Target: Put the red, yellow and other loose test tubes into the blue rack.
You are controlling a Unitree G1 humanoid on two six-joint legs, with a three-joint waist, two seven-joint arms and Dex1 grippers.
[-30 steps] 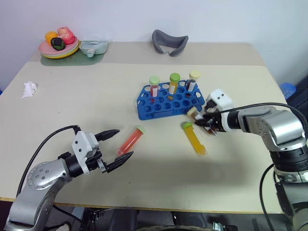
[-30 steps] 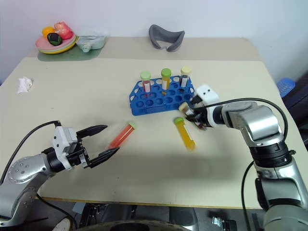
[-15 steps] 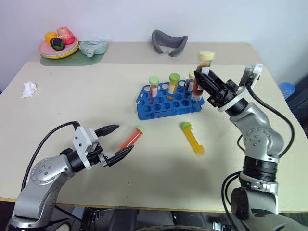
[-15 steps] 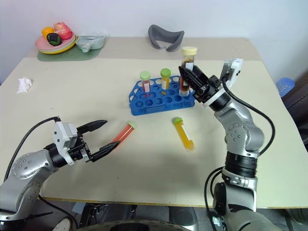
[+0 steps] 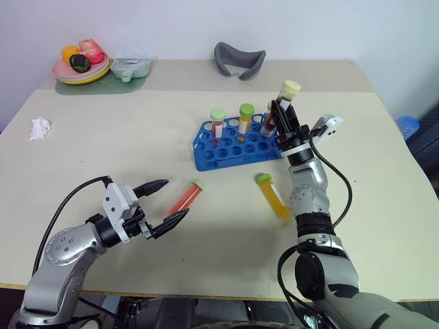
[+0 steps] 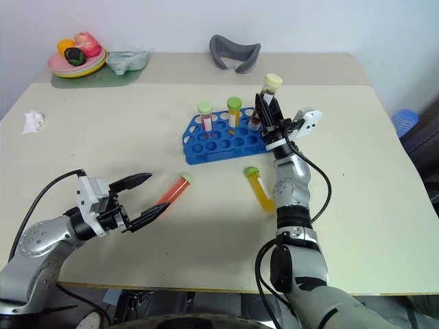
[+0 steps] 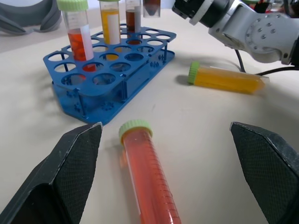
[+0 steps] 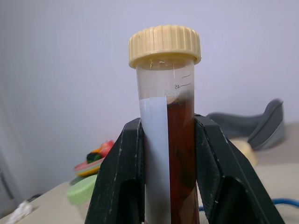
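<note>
While right claw [image 5: 282,118] pinches one brown tube [image 8: 169,126] | rack [image 5: 236,147]: seemingly three | loose: two | left claw [image 5: 167,203] spread

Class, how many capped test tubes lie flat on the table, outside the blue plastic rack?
2: the red green-capped tube ahead of the left gripper; the yellow green-capped tube in front of the blue rack.

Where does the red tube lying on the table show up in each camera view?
Left eye: red tube lower centre-left, below the blue rack.
Right eye: same place.
Left wrist: bottom centre, rack behind it.
Right wrist: not in it.
Shared landmark: the blue rack.
</note>
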